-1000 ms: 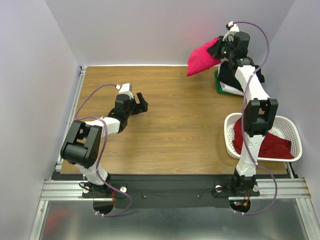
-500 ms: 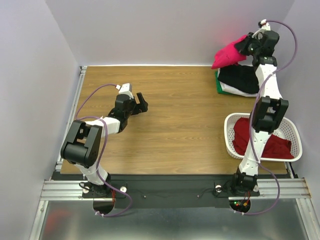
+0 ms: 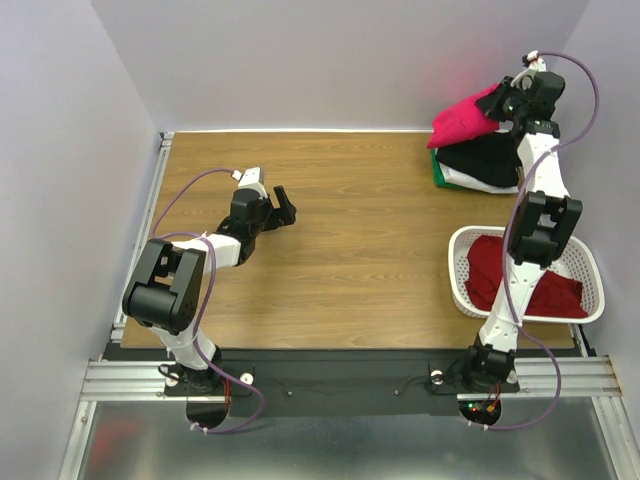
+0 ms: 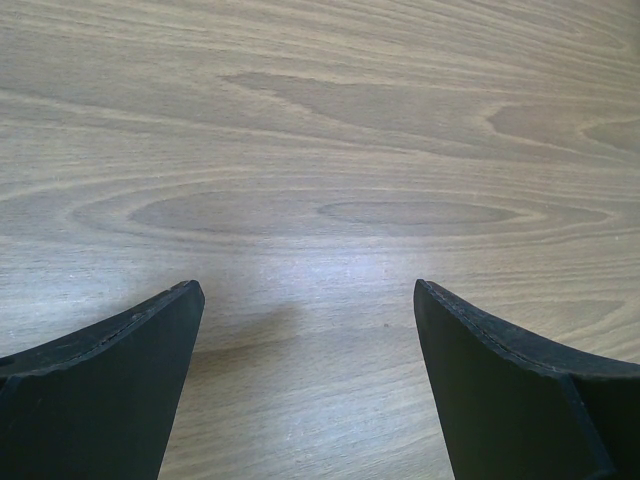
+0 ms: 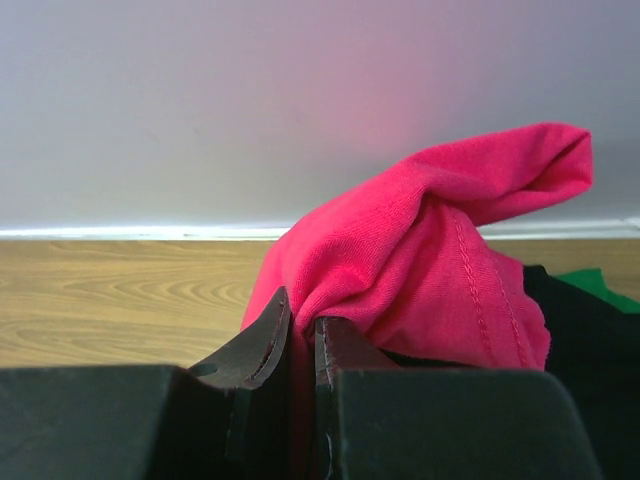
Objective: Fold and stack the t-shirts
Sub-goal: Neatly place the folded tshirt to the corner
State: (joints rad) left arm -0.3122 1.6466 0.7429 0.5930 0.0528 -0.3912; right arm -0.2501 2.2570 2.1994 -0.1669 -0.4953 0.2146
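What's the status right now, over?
Right end effector shut on pink shirt, at folded stack. Left end effector open, empty. Nothing blocking.

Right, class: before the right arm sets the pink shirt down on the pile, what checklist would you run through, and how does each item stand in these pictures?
1. Right gripper shut on the pink-red t-shirt: ok.
2. Pink-red t-shirt lifted above the pile, whose top is the black t-shirt: ok, though it hangs toward the pile's far left side.
3. Pink-red t-shirt neatly folded: cannot tell; it looks bunched at the grip.
4. Left gripper open, over bare table, well away from the pile: ok.
5. All shirts folded: not ok; a dark red t-shirt lies crumpled in the white basket.
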